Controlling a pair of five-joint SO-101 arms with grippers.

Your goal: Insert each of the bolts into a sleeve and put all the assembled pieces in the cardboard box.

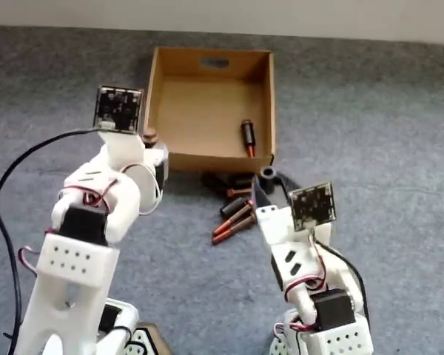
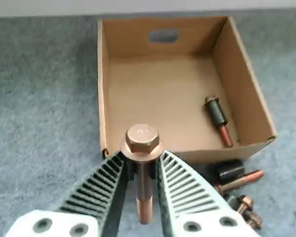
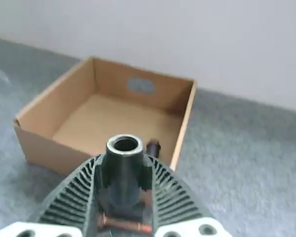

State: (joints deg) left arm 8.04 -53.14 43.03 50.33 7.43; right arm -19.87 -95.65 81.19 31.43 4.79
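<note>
Left wrist view: left gripper [image 2: 142, 165] clamped on a copper bolt [image 2: 142, 140], near the cardboard box [image 2: 102, 89]. Right gripper [image 3: 123, 165] grips a black sleeve [image 3: 124, 148], open end showing. One assembled piece [image 1: 248, 137] lies boxed; loose bolts [image 1: 233, 220] on carpet. Insertion step, I judge; the next move calls for lining shank up with bore.

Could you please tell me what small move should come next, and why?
Probably swing the left claw toward the right claw, lining up its copper-coloured hex-head bolt with the open bore of the black cylindrical sleeve: both gripped, yet apart.
</note>
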